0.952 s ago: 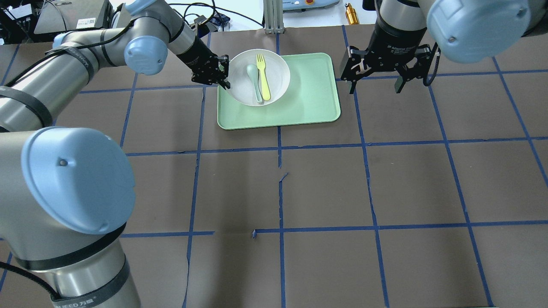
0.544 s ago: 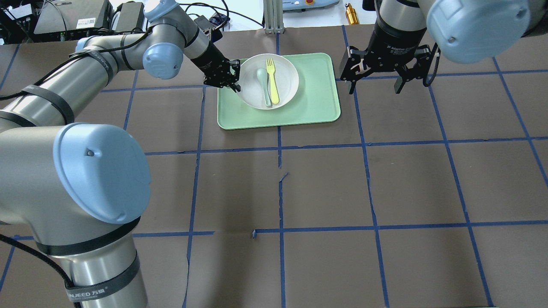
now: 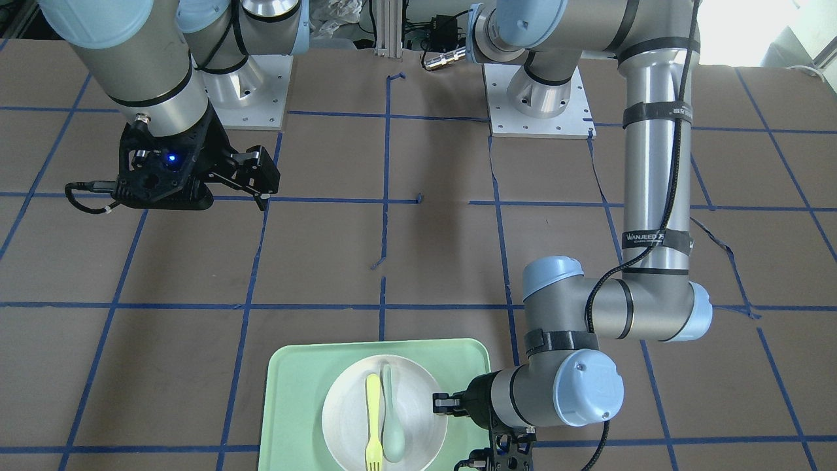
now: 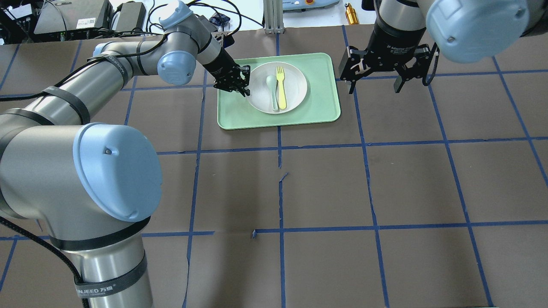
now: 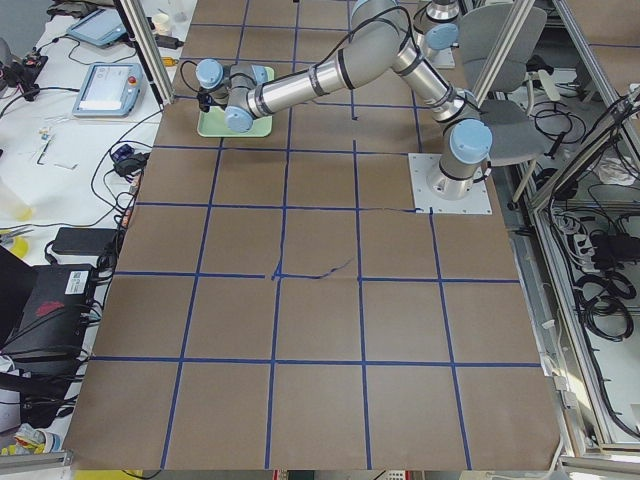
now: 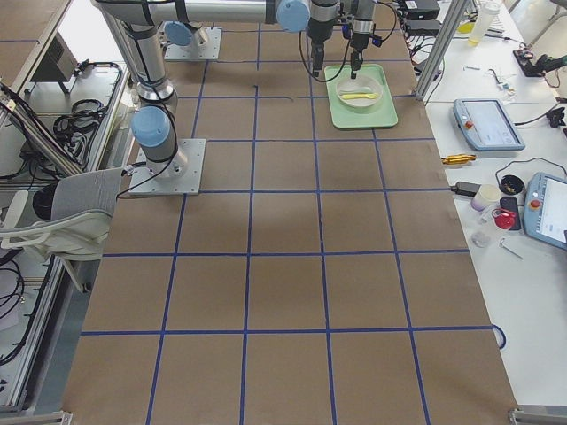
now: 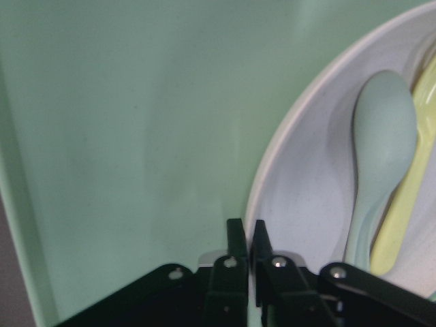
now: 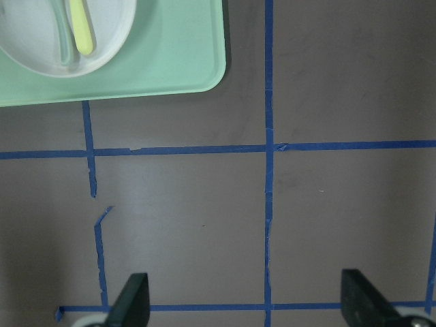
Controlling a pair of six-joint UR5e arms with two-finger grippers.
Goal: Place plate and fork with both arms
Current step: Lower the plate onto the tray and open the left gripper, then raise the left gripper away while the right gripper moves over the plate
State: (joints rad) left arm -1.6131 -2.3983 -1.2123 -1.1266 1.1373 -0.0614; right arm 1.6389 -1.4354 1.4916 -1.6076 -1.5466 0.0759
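The round white plate (image 4: 295, 81) sits over the mint-green tray (image 4: 317, 107) with the yellow-green fork (image 4: 281, 87) and a pale grey-green spoon (image 4: 272, 90) lying in it. My left gripper (image 4: 245, 90) is shut on the plate's left rim. The left wrist view shows the gripper (image 7: 245, 235) with jaws nearly together on the rim (image 7: 300, 177). I cannot tell whether the plate is lifted. My right gripper (image 4: 374, 87) is open and empty, hovering over the table just right of the tray. In the right wrist view the right gripper (image 8: 246, 306) is wide open, with the fork (image 8: 80, 27) at the top left.
The table is brown paper with a grid of blue tape. An aluminium post (image 4: 272, 17) and a gold cylinder (image 4: 352, 15) stand beyond the far edge. In the front-facing view the left arm's wrist (image 3: 614, 307) hangs beside the tray (image 3: 294, 392).
My left gripper has moved to the right over the tray with the plate's rim in it. Plate, fork and spoon moved along. The right arm has not moved.
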